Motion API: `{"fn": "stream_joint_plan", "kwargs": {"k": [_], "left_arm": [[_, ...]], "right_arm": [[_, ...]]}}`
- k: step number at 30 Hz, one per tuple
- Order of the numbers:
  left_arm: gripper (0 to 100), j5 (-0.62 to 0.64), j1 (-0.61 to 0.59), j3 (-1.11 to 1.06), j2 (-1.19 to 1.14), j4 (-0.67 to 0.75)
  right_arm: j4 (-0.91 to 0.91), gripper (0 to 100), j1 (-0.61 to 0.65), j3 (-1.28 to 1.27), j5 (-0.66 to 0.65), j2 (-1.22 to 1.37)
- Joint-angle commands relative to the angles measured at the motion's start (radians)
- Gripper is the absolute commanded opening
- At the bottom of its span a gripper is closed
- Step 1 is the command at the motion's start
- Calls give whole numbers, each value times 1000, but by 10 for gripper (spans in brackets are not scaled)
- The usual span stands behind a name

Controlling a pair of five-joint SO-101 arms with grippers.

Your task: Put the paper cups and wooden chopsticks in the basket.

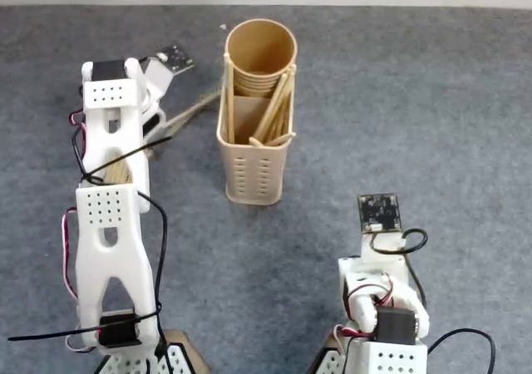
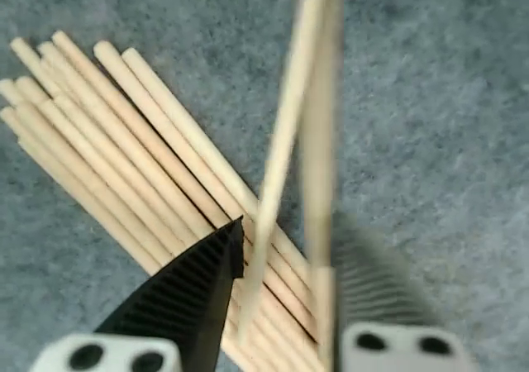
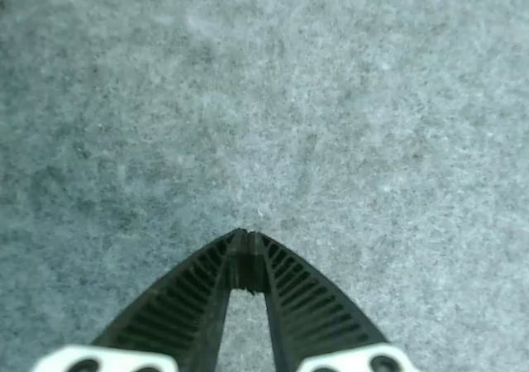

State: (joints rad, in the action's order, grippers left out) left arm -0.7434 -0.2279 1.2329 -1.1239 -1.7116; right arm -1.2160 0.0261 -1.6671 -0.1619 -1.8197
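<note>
1. While closing on a pair of thin pale wooden chopsticks (image 2: pixel 297 140), hangs just above a loose pile of more wooden sticks (image 2: pixel 124 140) lying on grey carpet (image 2: pixel 438 99): left gripper (image 2: pixel 289 256), still open around that pair.
2. From above, the pair points at a tall beige perforated plastic basket (image 1: pixel 253 174), ending near its rim.
3. Holds stacked brown paper cups (image 1: pixel 260 50) in the far compartment, and leaning chopsticks (image 1: pixel 274 112) in the near one.
4. Well apart from the basket, over carpet: right gripper (image 3: pixel 246 240), fingers pressed together.
</note>
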Motion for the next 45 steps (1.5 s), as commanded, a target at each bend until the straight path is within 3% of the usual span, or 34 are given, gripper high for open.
{"fn": "stream_joint_plan", "kwargs": {"k": [1, 14, 18, 35, 41, 45], "left_arm": [[18, -9, 16, 4, 15, -2], [5, -6, 22, 7, 22, -37], [5, 74, 50, 5, 74, -41], [4, 526, 239, 2, 731, -49], [4, 597, 418, -4, 998, -51], [4, 609, 501, -176, 1237, -52]], "right_arm": [[-7, 6, -13, -153, -6, -13], [-7, 6, -13, -153, -6, -13], [-7, 6, -13, -153, -6, -13], [-7, 6, -13, -153, -6, -13], [-7, 6, -13, -153, -6, -13], [-7, 6, -13, -153, -6, -13]]}}
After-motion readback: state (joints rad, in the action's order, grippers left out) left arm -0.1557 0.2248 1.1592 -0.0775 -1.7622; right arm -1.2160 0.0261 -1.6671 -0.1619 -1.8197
